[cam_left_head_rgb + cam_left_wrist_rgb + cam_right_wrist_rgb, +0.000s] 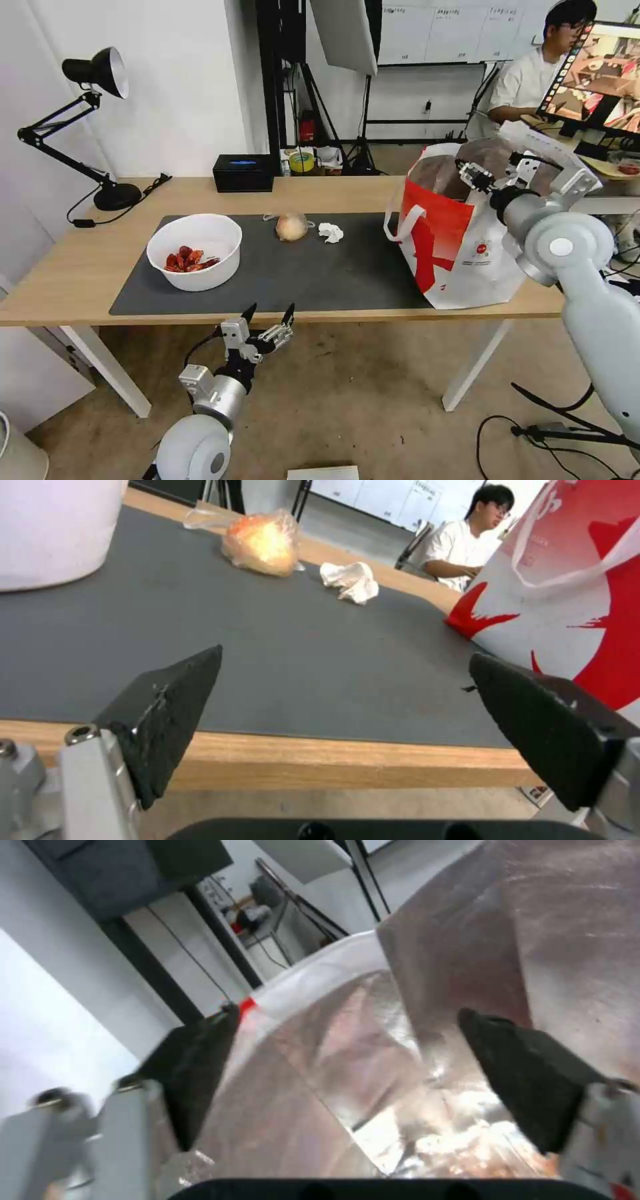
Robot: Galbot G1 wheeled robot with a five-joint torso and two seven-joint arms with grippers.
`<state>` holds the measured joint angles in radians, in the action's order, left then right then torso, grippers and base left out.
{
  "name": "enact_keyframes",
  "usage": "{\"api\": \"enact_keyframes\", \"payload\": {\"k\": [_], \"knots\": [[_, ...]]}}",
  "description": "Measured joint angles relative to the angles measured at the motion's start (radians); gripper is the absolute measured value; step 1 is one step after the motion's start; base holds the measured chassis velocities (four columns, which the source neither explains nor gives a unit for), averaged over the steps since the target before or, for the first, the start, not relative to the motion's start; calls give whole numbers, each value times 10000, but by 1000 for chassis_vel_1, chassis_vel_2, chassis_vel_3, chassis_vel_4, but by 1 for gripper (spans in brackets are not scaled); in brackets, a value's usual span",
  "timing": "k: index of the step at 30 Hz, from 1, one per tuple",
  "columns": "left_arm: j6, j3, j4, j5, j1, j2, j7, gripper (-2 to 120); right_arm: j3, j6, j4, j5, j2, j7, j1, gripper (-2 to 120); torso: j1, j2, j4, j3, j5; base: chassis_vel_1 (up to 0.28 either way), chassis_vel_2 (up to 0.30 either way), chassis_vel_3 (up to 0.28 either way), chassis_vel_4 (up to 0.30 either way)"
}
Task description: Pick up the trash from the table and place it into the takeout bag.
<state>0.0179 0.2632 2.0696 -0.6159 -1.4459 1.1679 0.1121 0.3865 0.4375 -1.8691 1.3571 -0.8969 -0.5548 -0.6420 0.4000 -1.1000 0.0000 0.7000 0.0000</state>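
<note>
Light wood formed the long surface (pixel 80 267), and a dark grey matte mat (pixel 320 273) covered its middle. On the mat's left part stood a white round bowl (pixel 195 251), smooth-walled, with glossy red shells (pixel 189 260) heaped in its bottom. Farther back lay a beige ball (pixel 291 227) in crinkled clear plastic wrap, and just beside it, apart, a crumpled white tissue (pixel 331 232). At the right end the boxy red-and-white takeout bag (pixel 460 247) stood upright with its mouth open, silver foil lining (pixel 400 1065) creased and shiny inside, a white strap handle (pixel 403 223) looping off its side. The right gripper (pixel 470 175) hung at the bag's mouth, its black wedge-shaped jaws spread wide and holding nothing. The left gripper (pixel 268 313) hovered low before the surface's near edge, its pointed black jaws likewise spread wide and empty. A black desk lamp (pixel 93 120) and a black box with a blue streak on top (pixel 244 172) sat along the far edge
</note>
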Motion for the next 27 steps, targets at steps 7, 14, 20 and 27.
{"api": "enact_keyframes", "payload": {"k": [7, 14, 20, 27], "knots": [[-39, 142, 59, -45, -4, -36, -1, 100, 27, -506, -325, -22, 182, 898, 65, 100, 0, 0, 0, 0, 1, 0, 0, 0, 0], [-241, 367, 69, -109, -34, -115, -33, 100, 59, -613, -1134, -419, 588, 2330, -321, 100, 0, 0, 2, 0, -1, 0, 0, 0, 0], [-490, 835, 104, -79, -244, -251, -259, 100, 530, -261, -2234, -2105, 1445, 4768, -1926, 100, 0, 0, -1, -1, 1, 0, 0, 0, 0], [-993, 1947, -22, 474, -778, -496, -983, 100, 1163, -1069, -3689, -3749, 2060, 6121, -4749, 100, -1, 0, -1, -1, 0, 0, 0, 0, 0]]}}
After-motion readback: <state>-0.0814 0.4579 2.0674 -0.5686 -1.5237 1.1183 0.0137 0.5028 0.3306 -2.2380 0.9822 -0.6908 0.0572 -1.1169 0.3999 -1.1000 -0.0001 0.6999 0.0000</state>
